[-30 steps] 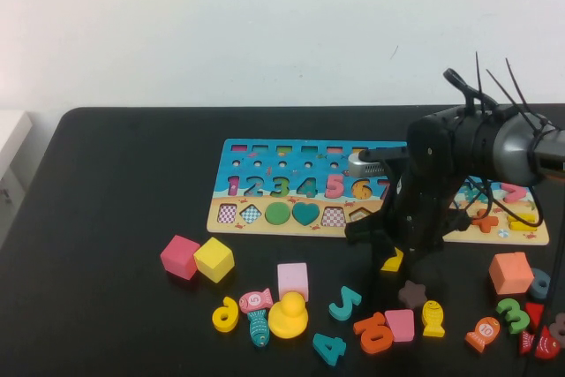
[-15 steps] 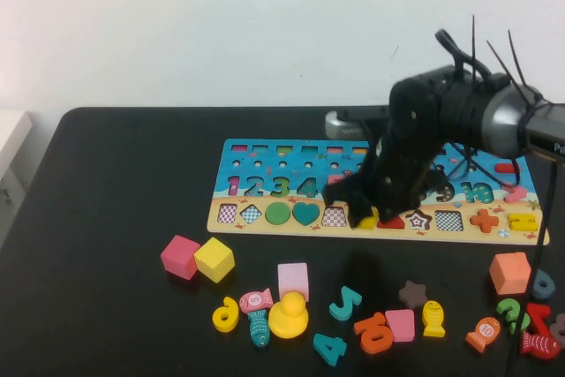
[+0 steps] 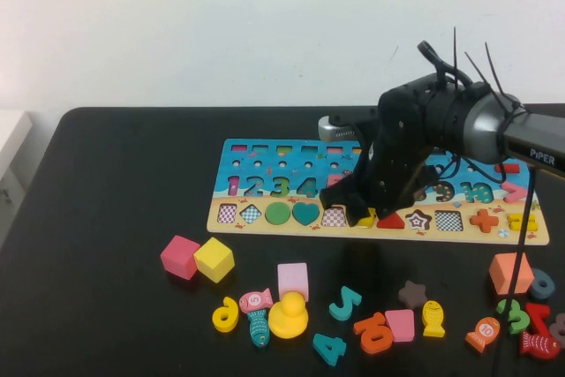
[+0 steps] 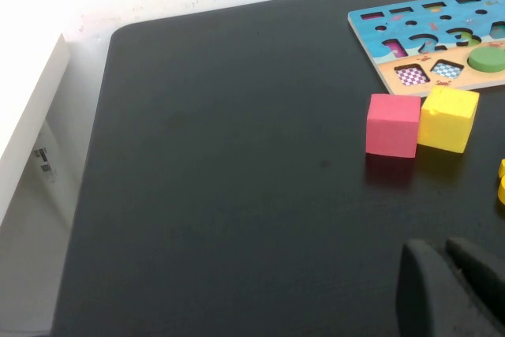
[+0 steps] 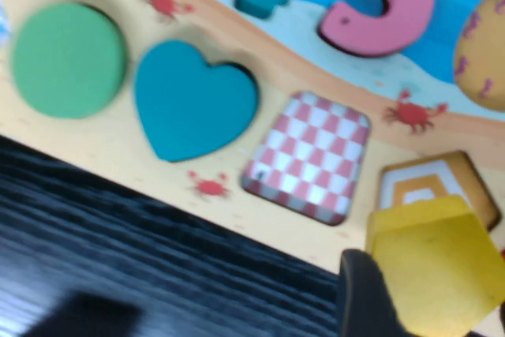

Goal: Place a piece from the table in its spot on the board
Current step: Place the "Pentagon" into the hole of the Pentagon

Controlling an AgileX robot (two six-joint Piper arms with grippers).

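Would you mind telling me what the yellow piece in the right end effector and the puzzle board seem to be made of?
Yellow piece: probably painted wood, with a matte, faintly speckled face and thick flat edges. Puzzle board: likely printed wood or fibreboard, with a pale grainy surface and cut-out recesses. The right end effector holds the piece above the board; the left end effector rests far off.

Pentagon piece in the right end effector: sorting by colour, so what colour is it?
Yellow; the pentagon piece shows best in the right wrist view.
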